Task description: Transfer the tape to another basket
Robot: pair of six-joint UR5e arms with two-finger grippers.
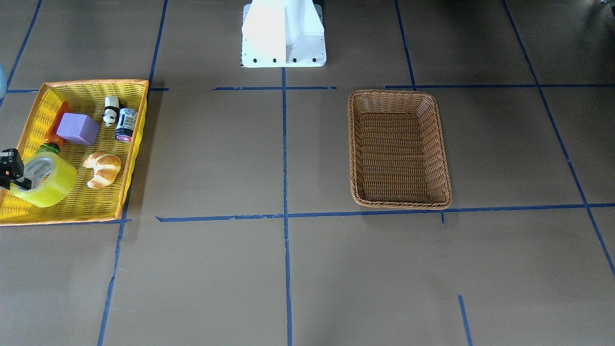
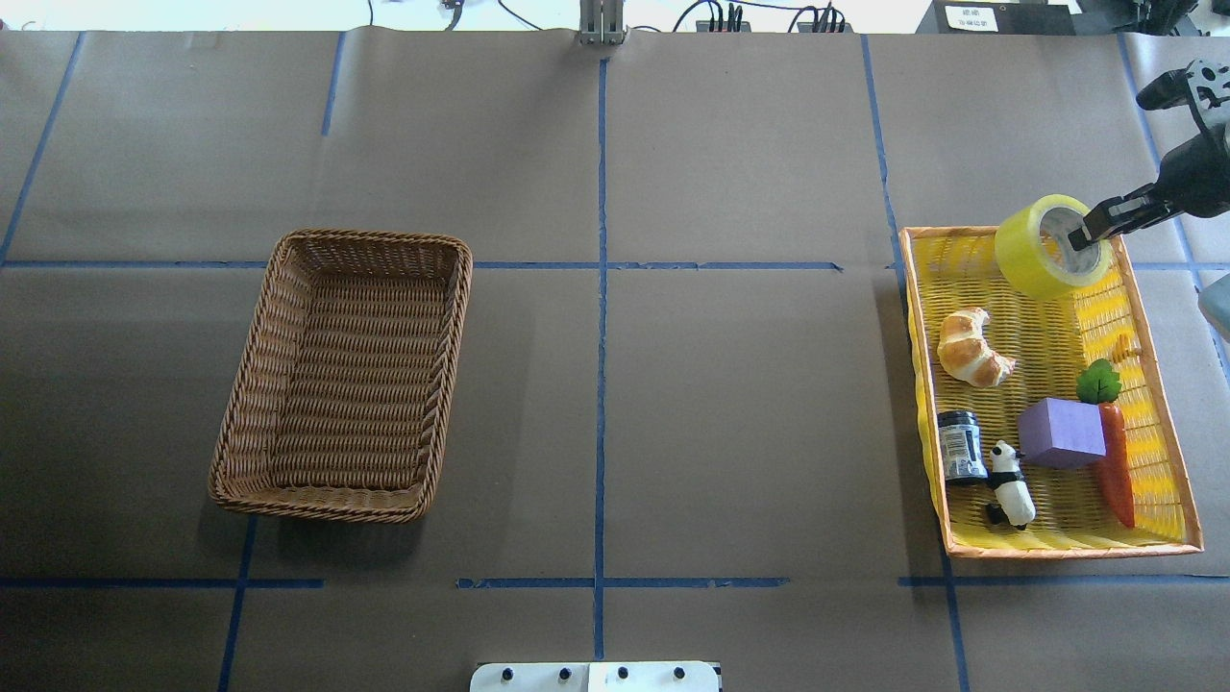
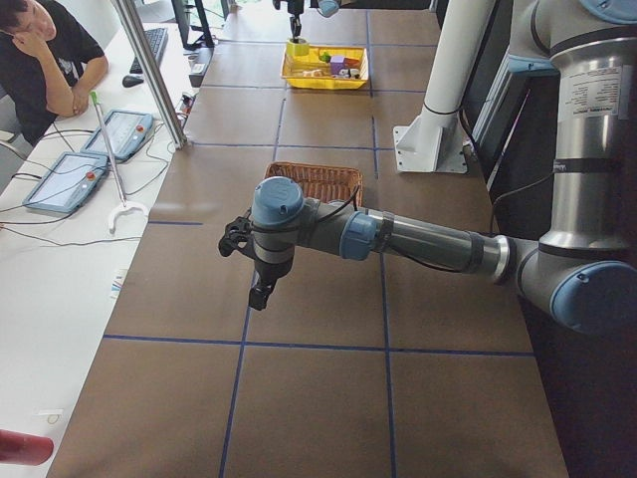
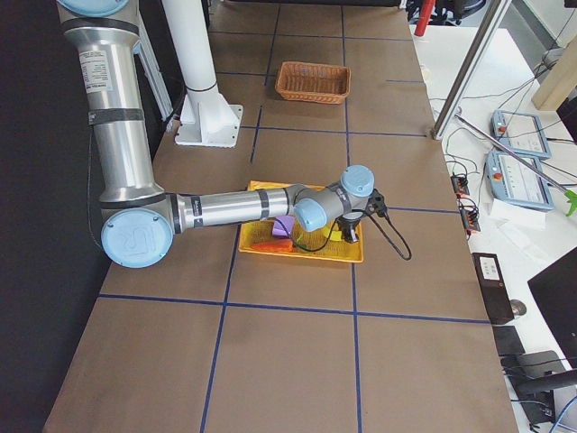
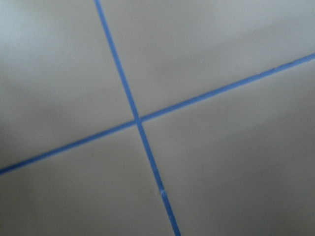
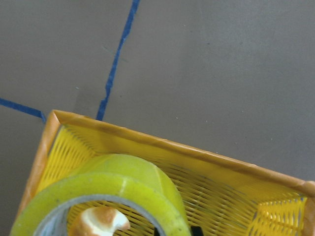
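Yellow-green see-through tape roll (image 6: 133, 182): tilted and lifted over the 12 o'clock end of the yellow plastic mesh basket (image 2: 1168, 452) in the overhead view.
Right gripper (image 2: 1084, 234): jaws clamped on the roll's wall, one finger in its grey hole.
Brown woven wicker basket (image 2: 240, 423): well apart, at 9 o'clock from the yellow one.
Left gripper (image 3: 261, 291): over the brown table (image 3: 328, 398); I cannot tell how its jaws stand.

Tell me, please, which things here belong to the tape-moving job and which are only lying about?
For the job: tape, held by the right gripper; yellow basket; wicker basket.
Lying about: croissant, purple block, carrot, panda figure, small dark can.
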